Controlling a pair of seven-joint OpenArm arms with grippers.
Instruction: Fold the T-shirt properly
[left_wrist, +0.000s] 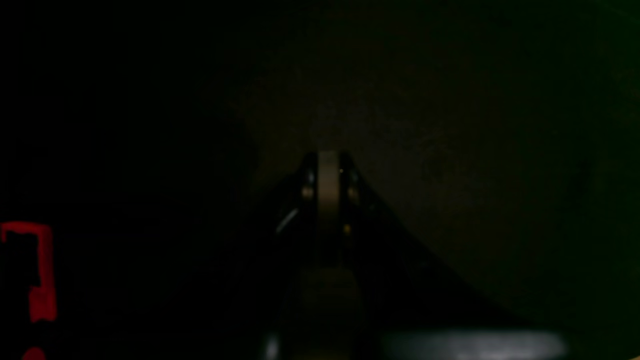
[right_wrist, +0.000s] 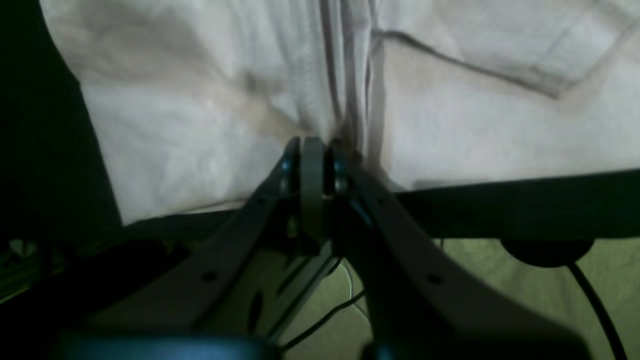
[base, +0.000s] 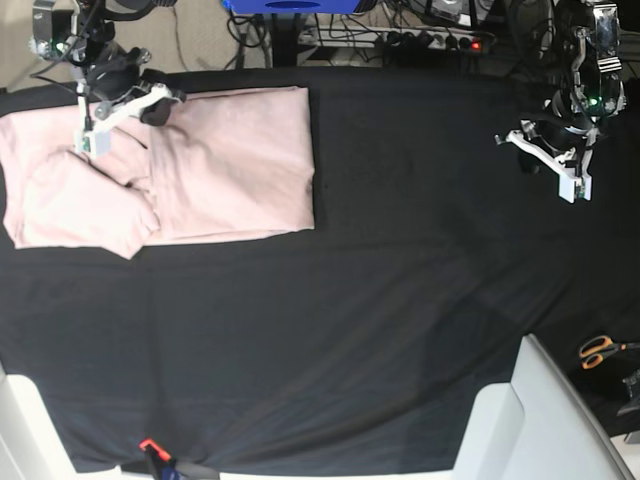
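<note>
Two arms at opposite ends, T-shirt (base: 220, 165) partly folded at far corner of black cloth (base: 380, 330), right gripper (right_wrist: 320, 150) pinched on a shirt fold, left gripper (base: 572, 188) closed empty over bare cloth, wide room between, scissors (base: 600, 350) past cloth edge.

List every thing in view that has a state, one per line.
T-shirt: partly folded, flat on the black cloth, one sleeve showing.
Right hand: shut on a bunched fold of the T-shirt.
Left hand: shut, holding nothing, over bare black cloth.
Scissors: closed, lying beside the cloth.
</note>
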